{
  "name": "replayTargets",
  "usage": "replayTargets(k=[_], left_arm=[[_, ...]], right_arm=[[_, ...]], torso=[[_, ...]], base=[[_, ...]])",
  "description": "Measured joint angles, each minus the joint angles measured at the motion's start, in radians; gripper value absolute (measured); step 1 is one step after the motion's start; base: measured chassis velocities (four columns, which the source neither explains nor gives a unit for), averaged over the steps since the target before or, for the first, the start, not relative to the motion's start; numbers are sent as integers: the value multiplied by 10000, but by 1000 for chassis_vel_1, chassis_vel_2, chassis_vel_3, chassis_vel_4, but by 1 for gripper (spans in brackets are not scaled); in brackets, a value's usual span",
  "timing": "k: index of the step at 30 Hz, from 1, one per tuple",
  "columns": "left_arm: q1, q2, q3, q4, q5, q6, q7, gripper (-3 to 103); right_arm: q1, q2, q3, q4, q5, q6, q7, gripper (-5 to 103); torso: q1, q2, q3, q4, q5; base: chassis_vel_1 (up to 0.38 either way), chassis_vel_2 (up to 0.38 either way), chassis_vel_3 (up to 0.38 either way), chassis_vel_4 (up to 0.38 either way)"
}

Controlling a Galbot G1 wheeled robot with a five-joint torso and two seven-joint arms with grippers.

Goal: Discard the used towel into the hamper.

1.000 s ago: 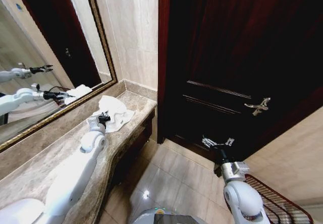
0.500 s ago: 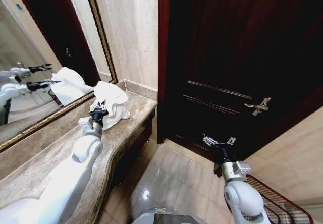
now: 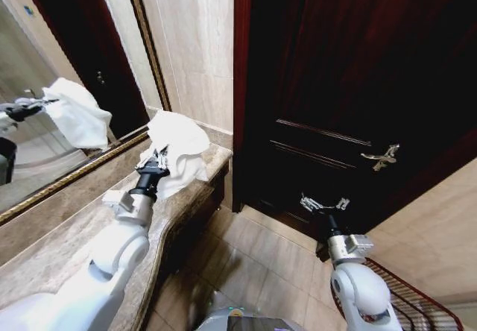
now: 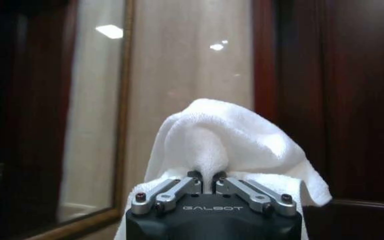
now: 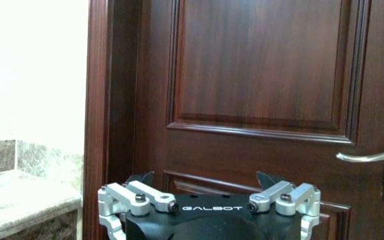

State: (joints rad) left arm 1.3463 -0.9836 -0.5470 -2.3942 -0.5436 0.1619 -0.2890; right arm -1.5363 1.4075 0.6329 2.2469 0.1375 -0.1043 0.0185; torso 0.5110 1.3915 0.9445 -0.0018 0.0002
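at the far left of the head view the mirror [image 3: 45, 144] repeats the scene, so ignore the second towel in it. just right of it, your left gripper [image 3: 154, 161] has its jaws pressed together on a pinch of the towel [image 3: 179, 141], which hangs lifted above the marble counter [image 3: 74, 234], its lower folds perhaps brushing the stone. the left wrist view shows the pinch at a gathered ridge near the cloth's middle, the rest flopping over both sides. judge it light, soft and limp: it will sag and swing, and loose corners may drag on the counter edge [image 3: 201, 189]. moving right, the tiled floor [image 3: 253, 264] is open room below the dark door [image 3: 350, 85]. your right gripper [image 3: 322, 206] hovers there, jaws spread and empty, near the door handle [image 3: 380, 156]. at the lower right corner sits the hamper [image 3: 417, 301], well apart from the towel.
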Motion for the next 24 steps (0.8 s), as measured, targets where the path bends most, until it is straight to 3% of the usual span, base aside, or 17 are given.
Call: replayTargets(k=[6,9,11,15,18,21,24], left_arm=[[136,-134,336,-30,-262,-196,860,7],[435,-269,472,129,5,-361,1499,7],[477,-275,476,163,43,-385,1597,7],[838,-248,738,506,220,-909,2650,7],[845,-278,1002,634,257,-1130,3053,7],[819,-350,1280,776,342,-1163,3049,7],[855,-514,1643,1086,714,-1171,2673,7]], right_arm=[[-125,-48,61,211,93,10,3,100],[-243,-98,106,430,212,12,-6,100],[-253,-105,108,456,227,7,-8,100],[-269,-177,110,720,297,-130,-20,100],[-238,-197,99,795,299,-195,-21,100],[-227,-220,91,861,301,-250,-21,100],[-231,-282,91,947,317,-312,-19,100]], torso=[[1,0,0,-2,-2],[0,0,0,-1,-2],[0,0,0,-1,-2],[0,0,0,1,-2],[0,0,0,0,0],[0,0,0,-1,-1],[1,0,1,-1,-1]], base=[[0,0,0,0],[0,0,0,0],[0,0,0,0],[0,0,0,0],[0,0,0,0],[0,0,0,0],[0,0,0,0]])
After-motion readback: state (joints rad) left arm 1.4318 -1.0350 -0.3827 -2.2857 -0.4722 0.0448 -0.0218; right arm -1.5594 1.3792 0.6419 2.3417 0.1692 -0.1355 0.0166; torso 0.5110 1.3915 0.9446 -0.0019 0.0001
